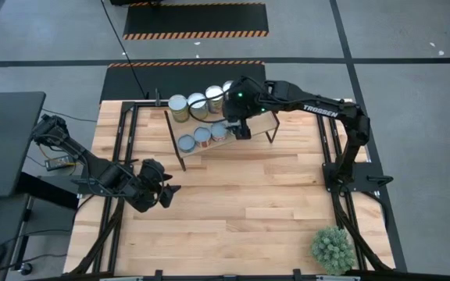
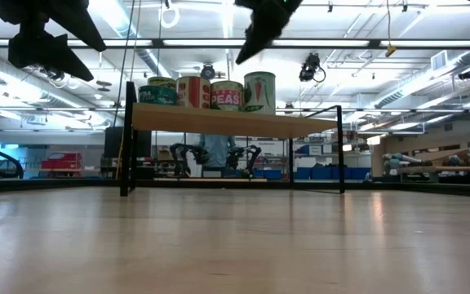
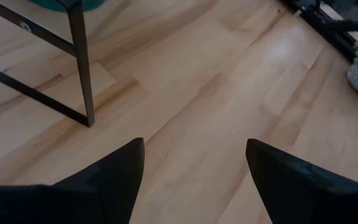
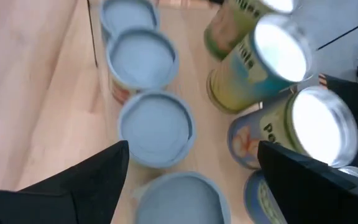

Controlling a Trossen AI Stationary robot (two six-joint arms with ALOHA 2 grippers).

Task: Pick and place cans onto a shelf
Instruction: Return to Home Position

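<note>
1. Wood tabletop (image 2: 235,245) stretches across the foreground of the low view.
2. Left gripper (image 1: 170,190) hovers over the table's left side, fingers partly open, released.
3. Farther back, the cans (image 2: 259,91) stand in two rows on the shelf (image 2: 219,121).
4. Right gripper (image 1: 241,129) hangs just above them, fingers apart, released.

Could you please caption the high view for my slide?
Right gripper, open, above the cans on the shelf; left gripper waits aside.

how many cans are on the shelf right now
8, all on the shelf: four shorter cans in the row nearer the table's middle, four taller cans behind them. In the high view the right gripper hovering above hides one short can. Left gripper waits off the shelf.
</note>
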